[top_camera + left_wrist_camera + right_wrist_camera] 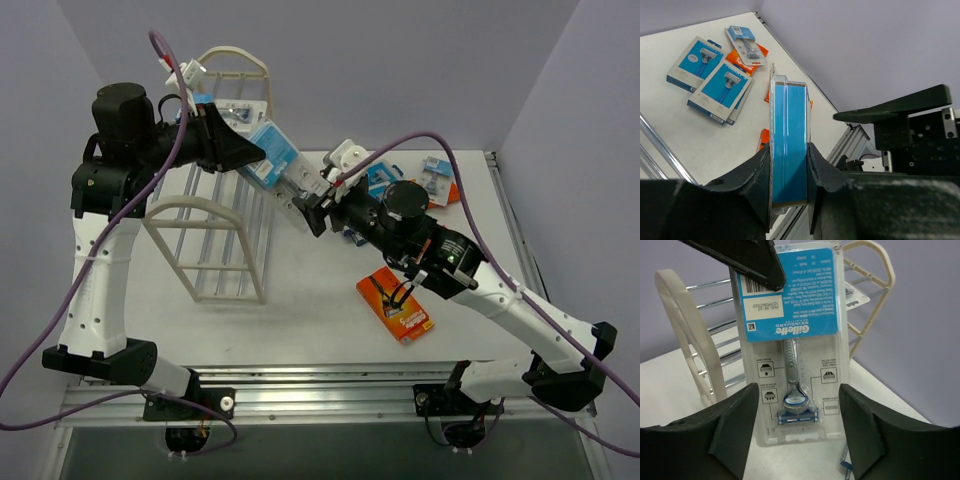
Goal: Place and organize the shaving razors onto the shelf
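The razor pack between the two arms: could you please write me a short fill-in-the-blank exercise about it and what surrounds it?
1. The left gripper clamps a razor pack with a ____ card.
2. The right gripper has its jaws ____, one on each side of that pack without touching it.
3. The box lying alone nearest the arm bases is ____.
4. In the top view, the shelf stands on the ____ side of the table.
Missing words: blue; open; orange; left.
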Motion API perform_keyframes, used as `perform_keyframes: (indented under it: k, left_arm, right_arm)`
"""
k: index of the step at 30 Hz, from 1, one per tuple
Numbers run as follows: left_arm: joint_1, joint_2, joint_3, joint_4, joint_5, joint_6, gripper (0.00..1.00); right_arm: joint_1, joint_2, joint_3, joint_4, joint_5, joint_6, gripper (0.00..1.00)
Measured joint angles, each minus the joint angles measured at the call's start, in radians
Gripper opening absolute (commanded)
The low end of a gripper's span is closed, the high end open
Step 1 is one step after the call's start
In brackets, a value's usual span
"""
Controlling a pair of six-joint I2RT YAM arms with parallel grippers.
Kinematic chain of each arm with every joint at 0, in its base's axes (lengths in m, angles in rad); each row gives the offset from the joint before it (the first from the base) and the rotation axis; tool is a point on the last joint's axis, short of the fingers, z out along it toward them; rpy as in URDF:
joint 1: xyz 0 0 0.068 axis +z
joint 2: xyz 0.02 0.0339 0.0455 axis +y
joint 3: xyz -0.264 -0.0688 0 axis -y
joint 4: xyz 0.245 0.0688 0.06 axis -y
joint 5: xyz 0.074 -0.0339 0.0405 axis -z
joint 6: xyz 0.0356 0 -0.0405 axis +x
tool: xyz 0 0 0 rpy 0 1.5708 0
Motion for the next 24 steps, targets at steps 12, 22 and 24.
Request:
perform_keyframes:
  k: [12, 22, 24]
  left_arm:
    - [0.223, -0.009, -0.051, 0.133, -0.001, -0.183, 0.02]
    - [0.475, -0.018, -0.259, 0.467, 0.040, -0.528, 0.02]
    - [0.487, -0.016, -0.293, 0.525, 0.050, -0.585, 0.02]
  right_arm:
    - [0.000, -0.173, -0.095, 0.079, 0.104, 0.003, 0.70]
    - [0.000, -0.237, -0.217, 0.072, 0.150, 0.008, 0.71]
    - [0.000, -0.250, -0.239, 0.070, 0.159, 0.010, 0.71]
